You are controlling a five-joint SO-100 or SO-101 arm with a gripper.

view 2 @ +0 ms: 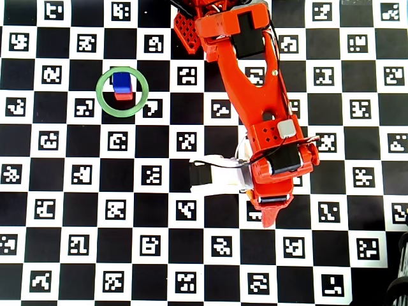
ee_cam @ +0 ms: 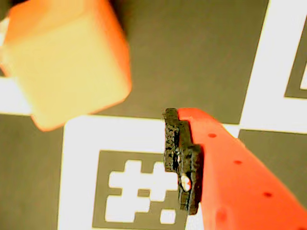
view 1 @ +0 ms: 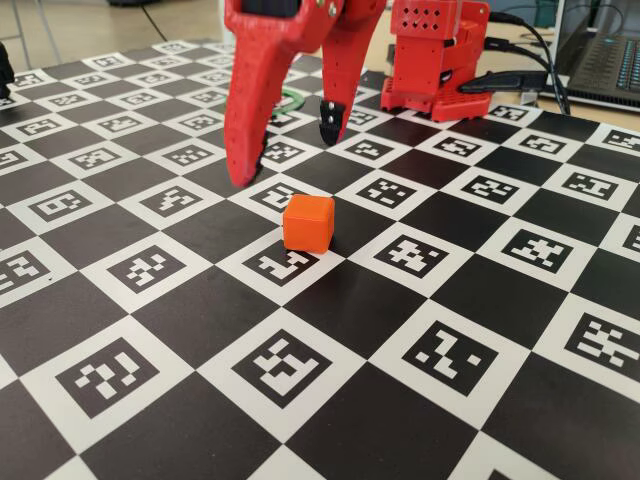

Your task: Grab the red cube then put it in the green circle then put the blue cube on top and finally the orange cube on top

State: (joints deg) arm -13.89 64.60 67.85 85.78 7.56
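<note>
Currently, stock of the bench [view 1: 200,300], patterned in black and white marker squares:

Item one: end effector [view 1: 285,150], red, fingers pointing down, jaws spread wide and holding nothing. One long red finger and one black-tipped finger [view 1: 330,120] show in the fixed view; the wrist view shows a single red finger with a black pad [ee_cam: 182,160] close above the bench.

Item two: orange cube [view 1: 308,222], lying free on the bench, just in front of the end effector in the fixed view and a little to one side of the gap between the fingers, not yet between them. The wrist view has it at upper left of the visible finger [ee_cam: 67,62], near but apart. The overhead view hides it under the arm.

Item three: green circle [view 2: 122,92], well away from the end effector, up and to the left in the overhead view.

Item four: blue cube [view 2: 122,80], inside the circle, sitting on the red cube [view 2: 123,96], of which only an edge shows beneath.

Progress, as judged: red and blue appear placed and stacked. Remaining: close on the orange cube, carry it to the circle, set it on the blue one.
</note>
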